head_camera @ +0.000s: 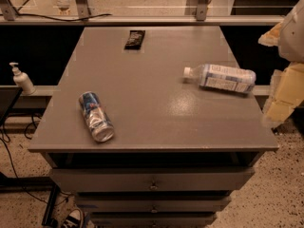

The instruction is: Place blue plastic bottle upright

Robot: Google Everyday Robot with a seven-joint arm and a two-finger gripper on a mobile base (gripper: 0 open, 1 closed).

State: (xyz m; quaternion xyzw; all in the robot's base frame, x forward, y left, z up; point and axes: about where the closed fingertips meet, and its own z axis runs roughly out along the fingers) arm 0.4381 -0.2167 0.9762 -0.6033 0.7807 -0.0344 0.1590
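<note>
the arm (pixel 290 30) comes in from the upper right corner, close and blurred, and the gripper (pixel 283 98) hangs off the right edge of the grey table (pixel 142 84), pale and yellowish, staying well above the tabletop's level; whether it is wide or narrow i cannot tell. it holds nothing that i can see and sits just beside the base end of the blue plastic bottle (pixel 224 78), apart from it. on the left front of the table a blue and silver can (pixel 96 116) lies on its side, well apart from the bottle, with bare tabletop between them. a small black packet (pixel 134 39) lies flat near the far edge. off the table to the left, a white pump bottle (pixel 21 80) stands upright on a ledge. drawers (pixel 152 180) run below the tabletop, and a shoe (pixel 72 218) shows on the floor at the lower left. the blue plastic bottle lies on its side on the right part of the table, long axis running roughly left to right, its white cap (pixel 188 72) pointing left toward the table's middle and its base toward the right edge, that end a little nearer the front.
</note>
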